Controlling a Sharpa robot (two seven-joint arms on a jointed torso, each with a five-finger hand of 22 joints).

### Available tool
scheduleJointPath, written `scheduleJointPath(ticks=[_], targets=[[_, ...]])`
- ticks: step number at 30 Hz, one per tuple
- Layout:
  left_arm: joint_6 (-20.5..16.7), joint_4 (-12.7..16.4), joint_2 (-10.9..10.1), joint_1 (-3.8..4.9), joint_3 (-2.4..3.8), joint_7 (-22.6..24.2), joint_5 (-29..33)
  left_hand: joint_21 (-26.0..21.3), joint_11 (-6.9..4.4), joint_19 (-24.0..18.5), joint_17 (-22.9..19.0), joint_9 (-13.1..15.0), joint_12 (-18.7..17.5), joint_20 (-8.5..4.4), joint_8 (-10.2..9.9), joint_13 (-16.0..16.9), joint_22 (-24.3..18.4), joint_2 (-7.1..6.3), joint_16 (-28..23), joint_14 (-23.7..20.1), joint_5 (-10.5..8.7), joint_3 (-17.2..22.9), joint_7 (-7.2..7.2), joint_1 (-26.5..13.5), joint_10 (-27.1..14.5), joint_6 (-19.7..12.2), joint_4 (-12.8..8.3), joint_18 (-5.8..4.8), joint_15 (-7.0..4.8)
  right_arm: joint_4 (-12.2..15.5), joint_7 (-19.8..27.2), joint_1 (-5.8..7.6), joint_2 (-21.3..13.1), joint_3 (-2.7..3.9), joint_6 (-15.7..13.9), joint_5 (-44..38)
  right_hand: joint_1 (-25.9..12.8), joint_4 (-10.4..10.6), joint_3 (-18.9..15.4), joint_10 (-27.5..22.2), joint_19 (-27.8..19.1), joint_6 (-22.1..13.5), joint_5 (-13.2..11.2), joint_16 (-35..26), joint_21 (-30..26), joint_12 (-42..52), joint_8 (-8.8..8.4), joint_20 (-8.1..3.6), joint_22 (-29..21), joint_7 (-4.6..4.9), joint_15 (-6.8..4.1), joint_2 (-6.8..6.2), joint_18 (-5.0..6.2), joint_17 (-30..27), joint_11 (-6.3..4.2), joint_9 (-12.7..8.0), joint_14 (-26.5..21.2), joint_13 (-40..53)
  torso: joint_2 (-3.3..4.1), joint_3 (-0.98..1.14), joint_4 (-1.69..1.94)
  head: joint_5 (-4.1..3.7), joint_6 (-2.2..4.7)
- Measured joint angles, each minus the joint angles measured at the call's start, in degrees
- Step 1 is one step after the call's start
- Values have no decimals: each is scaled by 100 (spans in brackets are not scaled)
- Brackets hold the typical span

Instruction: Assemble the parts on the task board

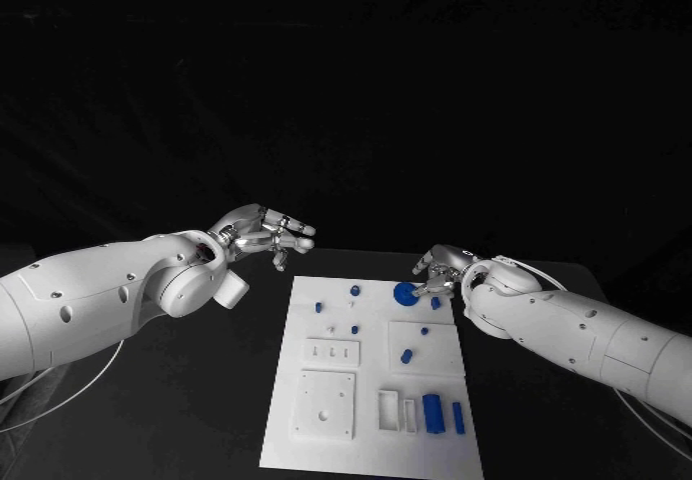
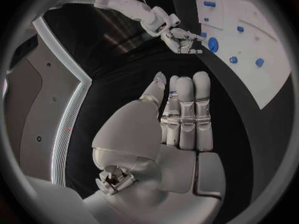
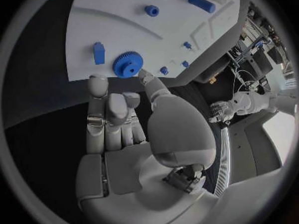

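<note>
Right robot hand (image 1: 438, 274) empty, fingers apart, fingertips just beside blue gear (image 3: 128, 63) at far edge of task board (image 1: 361, 440); left robot hand (image 1: 268, 234) empty, fingers loosely apart, over tabletop (image 1: 216, 400) beside board's far corner.

Task board (image 1: 372, 400) lies mid-bench (image 1: 216, 400), gear (image 1: 405, 292) at its far right corner, left hand (image 1: 267, 235) beyond its far left corner, right hand (image 1: 444, 272) beside gear.

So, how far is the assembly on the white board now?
Some small blue parts already stand on the task board. The right hand is at the blue gear, whether gripping it is unclear. The left hand hovers off the board, holding nothing. Blue blocks lie beside the near trays, seemingly left.
</note>
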Motion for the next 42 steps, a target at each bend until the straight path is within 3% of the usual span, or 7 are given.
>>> scheduleJointPath(ticks=[10,15,23,33,39,42], targets=[[65,25,12,0,0,-16,-95,-218,27,-18,146,0,1,18,0,0,112,-12,-248,31,0,42,0,-12,-27,0,51,-1,31,-175,-67,-75,184,-4,52,-88,23,55,43,74,0,0,-26,86,282,134,0,0,-1,0,19,-23,3,84,-12,0,20,98,-2,-2,10,3,-14],[96,29,15,0,0,-24,-112,-306,47,-17,154,-1,-31,18,0,0,140,-12,-330,31,0,27,0,-12,-47,0,66,-2,31,-197,-94,-102,234,-6,100,-128,-10,-21,251,233,0,0,-26,257,1324,469,0,0,-1,0,19,9,5,164,-5,-4,20,375,-1,-6,13,2,-38],[155,40,15,0,0,-49,-130,-306,47,-16,153,-1,-31,20,0,0,149,-12,-334,52,0,27,0,-12,-47,0,66,-3,52,-232,-156,-121,272,-7,198,-200,-84,-136,486,350,0,29,-66,388,2045,648,0,0,-1,-10,-1,84,5,162,-21,-4,40,588,-1,-9,10,13,-63],[199,55,17,0,0,-92,-137,-483,59,25,160,-1,-61,60,0,0,194,-12,-470,51,0,59,0,-12,-100,0,97,-2,52,-373,-231,-158,359,-6,220,-262,-114,-144,605,389,0,-264,-150,416,2195,665,0,0,-2,-26,-1,114,6,156,0,-27,40,647,-2,-6,13,-48,-57],[218,77,15,3,0,-122,-145,-550,58,25,159,-1,-61,60,0,0,230,-12,-537,72,0,58,0,-12,-100,0,97,-3,72,-439,-262,-169,429,-6,206,-282,-114,-108,569,389,0,-597,-244,442,2228,692,-34,0,-2,-19,-1,114,6,153,0,-41,39,683,1,-3,12,-30,-43],[224,85,16,5,0,-136,-149,-578,58,25,159,-1,-61,60,0,0,238,-12,-560,71,0,58,0,-12,-99,0,97,-3,72,-456,-275,-169,447,-4,191,-288,-114,-79,540,389,0,-603,-244,465,2228,692,-34,0,-2,-12,-1,114,6,149,0,-44,39,692,4,-3,12,-14,-43]])
